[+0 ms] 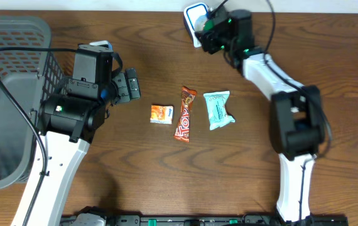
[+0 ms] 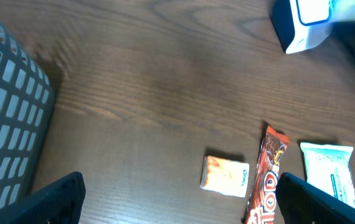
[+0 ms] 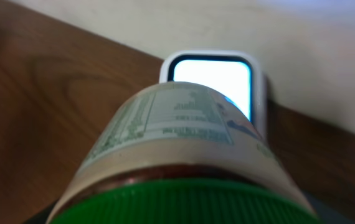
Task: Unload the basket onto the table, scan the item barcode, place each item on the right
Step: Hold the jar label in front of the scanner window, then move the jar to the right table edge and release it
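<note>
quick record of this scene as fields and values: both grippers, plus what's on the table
right gripper: shut on bottle, held close in front of scanner
left gripper: open, empty, near basket
table middle: orange packet, chocolate bar, teal packet, side by side
scanner place: far edge of table
</note>
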{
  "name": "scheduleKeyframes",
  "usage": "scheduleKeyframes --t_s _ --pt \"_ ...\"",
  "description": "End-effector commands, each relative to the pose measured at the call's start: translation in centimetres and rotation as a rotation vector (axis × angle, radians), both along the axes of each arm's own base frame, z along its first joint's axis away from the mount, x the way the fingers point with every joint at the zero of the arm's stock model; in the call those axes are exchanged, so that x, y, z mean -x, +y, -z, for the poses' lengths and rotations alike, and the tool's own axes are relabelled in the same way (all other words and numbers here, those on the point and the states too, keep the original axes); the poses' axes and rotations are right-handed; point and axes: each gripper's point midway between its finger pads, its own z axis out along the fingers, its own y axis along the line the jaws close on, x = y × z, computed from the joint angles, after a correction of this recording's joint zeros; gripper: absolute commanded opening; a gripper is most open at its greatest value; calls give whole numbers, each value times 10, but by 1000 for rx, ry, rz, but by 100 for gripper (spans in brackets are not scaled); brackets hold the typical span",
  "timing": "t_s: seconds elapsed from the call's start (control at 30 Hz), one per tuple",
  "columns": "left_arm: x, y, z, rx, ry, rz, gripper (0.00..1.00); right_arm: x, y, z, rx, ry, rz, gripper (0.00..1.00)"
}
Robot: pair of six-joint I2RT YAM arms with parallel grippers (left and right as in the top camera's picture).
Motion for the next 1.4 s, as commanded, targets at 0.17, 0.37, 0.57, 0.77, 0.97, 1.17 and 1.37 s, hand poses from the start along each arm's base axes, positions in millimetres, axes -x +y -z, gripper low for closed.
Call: scheduleKeyframes --t_s 0.17,0.37,0.57,0.77,0.97,1.17,1.37 --pt "-1 3 -1 -18 -3 3 98 59 -94 -73 112 193 244 57" --pt "-1 3 -1 -18 -3 3 98 117 -165 -25 136 553 415 56" --pt "-1 3 -1 -18 -3 3 98 138 -234 -7 110 679 563 60" --pt "-1 3 -1 -18 -4 3 98 155 -306 17 55 772 728 61" --pt "-1 3 -1 -18 -3 3 98 181 -376 58 -1 884 876 63" --pt "-1 3 -1 -18 -4 3 98 219 -438 101 -77 994 1009 63" --pt "-1 3 -1 -18 -4 3 98 261 -493 117 -165 1028 1152 62"
